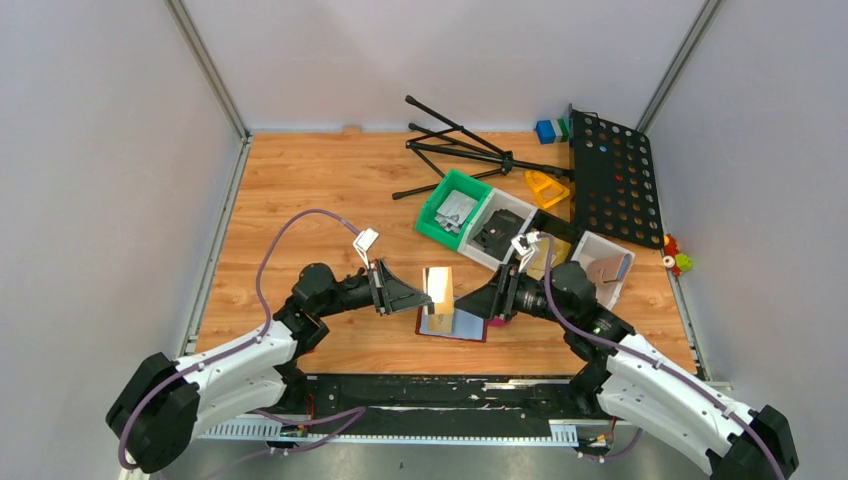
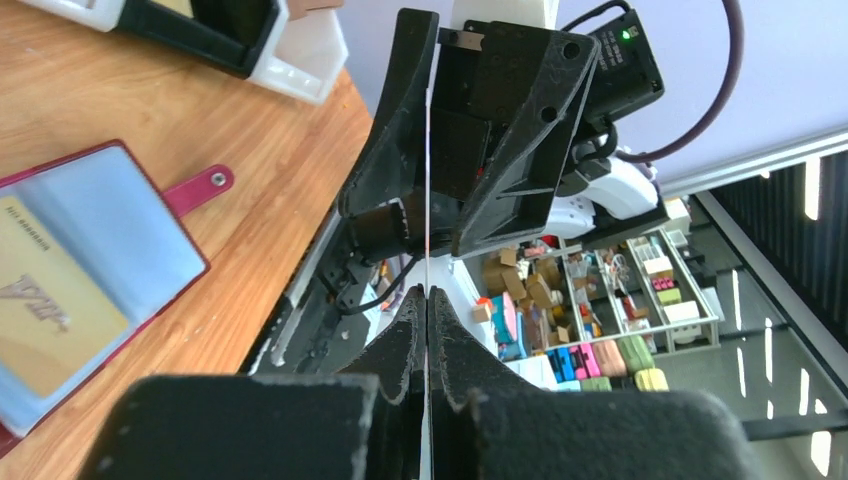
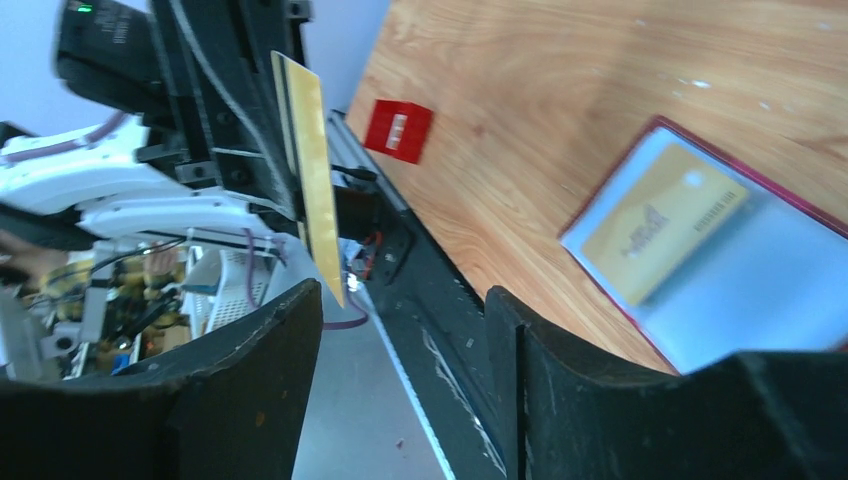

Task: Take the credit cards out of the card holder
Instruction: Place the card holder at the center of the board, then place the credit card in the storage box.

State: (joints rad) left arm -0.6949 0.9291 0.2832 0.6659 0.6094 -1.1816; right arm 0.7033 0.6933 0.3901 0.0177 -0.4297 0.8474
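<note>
Nearest to the view from above is the left arm (image 1: 230, 365). Its left pincer (image 2: 428, 305) reaches to a place just over the left part of the card holder (image 3: 770, 280). It is closed on the edge of a gold card (image 3: 310, 180), which it holds upright and clear of the pockets. The card holder lies open and flat on the table (image 1: 300, 200), between the two pincers, with its snap tab (image 2: 205, 185) stretched out on the wood. At the right side of the card holder is the right pincer (image 3: 405, 300), its jaws apart and nothing between them. I judge the task about half done; the step in hand is taking away the first card. The next move calls for handing the right pincer this card. The other one must then be slid out; it lies flat and gives little edge to catch, so the card holder may need pressing down. I count two gold cards, one held and a second card (image 3: 660, 220) in the pocket, one card holder, two pincers, and one small red-and-white block (image 3: 398, 130) apart from the card holder.
</note>
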